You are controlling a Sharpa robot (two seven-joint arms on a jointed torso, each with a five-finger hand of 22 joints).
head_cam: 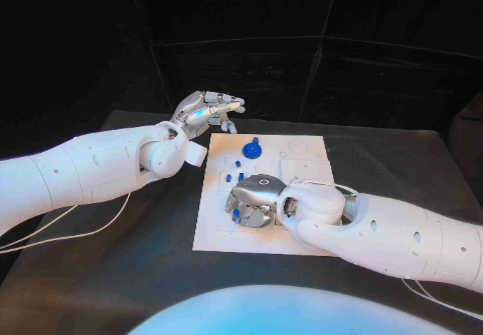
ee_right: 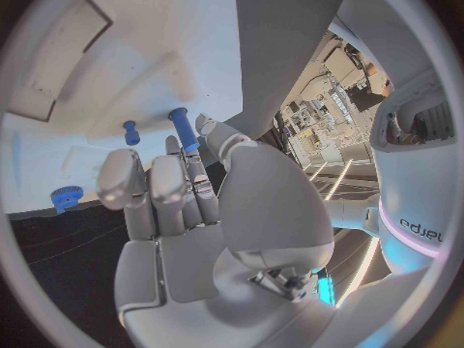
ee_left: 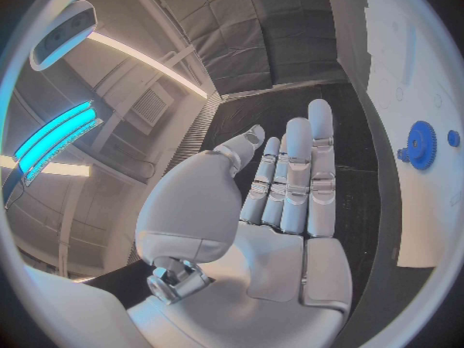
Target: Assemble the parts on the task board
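the task board (head_cam: 302,167) looks like matt white plastic, the gear (head_cam: 253,149) and peg (ee_right: 184,128) are smooth blue plastic. Both hands, left (head_cam: 206,108) and right (head_cam: 257,199), have that shiny silvery metal look with glossy white plastic shells on the arms. Table (head_cam: 121,279) is matt black

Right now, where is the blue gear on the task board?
In the head view the blue gear lies on the far part of the task board, just right of the raised left robot hand and beyond the right robot hand.
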